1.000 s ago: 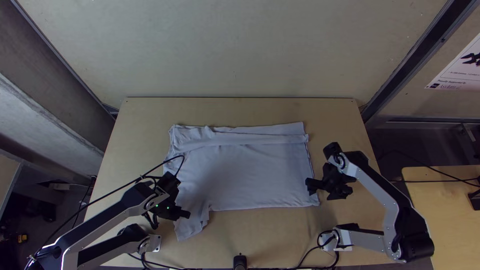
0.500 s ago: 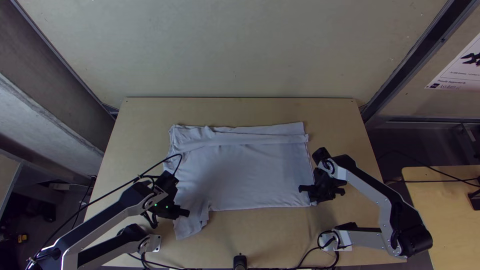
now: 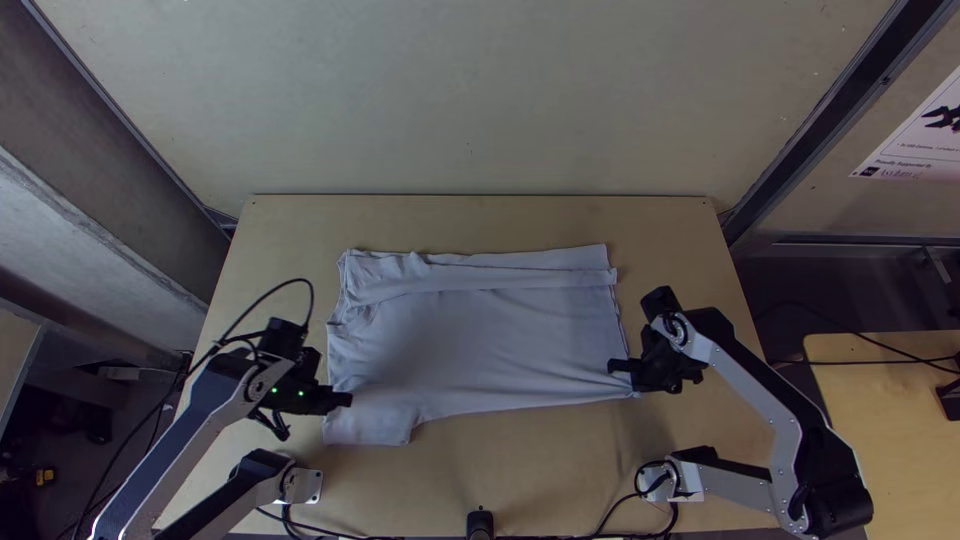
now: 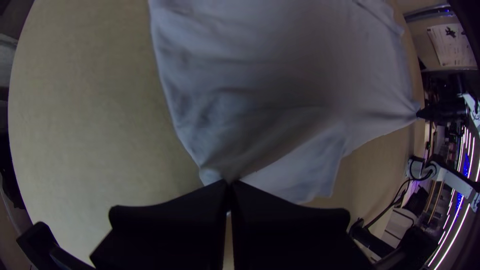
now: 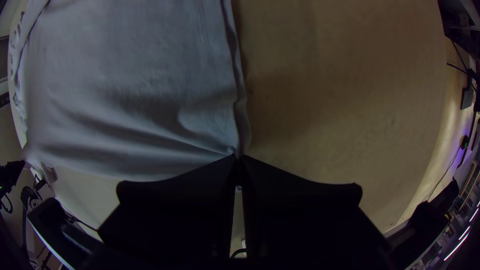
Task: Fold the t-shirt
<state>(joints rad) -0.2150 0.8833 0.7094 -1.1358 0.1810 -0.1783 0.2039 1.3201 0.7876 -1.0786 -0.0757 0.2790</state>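
The light grey t-shirt (image 3: pixel 480 345) lies spread, with a band folded over along its far side and a sleeve sticking out at its near left. In the top view my left gripper (image 3: pixel 345 400) is at the shirt's left edge; in the left wrist view the left gripper (image 4: pixel 229 186) is shut on that edge, beside the sleeve. My right gripper (image 3: pixel 614 366) is at the near right corner in the top view. The right wrist view has the right gripper (image 5: pixel 239 161) shut on the corner, with creases running from its fingertips.
Bare wood of the table (image 3: pixel 520 460) lies on the near side of the shirt, with more around its other sides. A small black post (image 3: pixel 480 522) stands at the table's near edge, between the arm bases.
My left gripper has moved left and slightly up the picture, taking the shirt's near left part along and flattening the sleeve. The right gripper went left, then back right, and now grips the corner.
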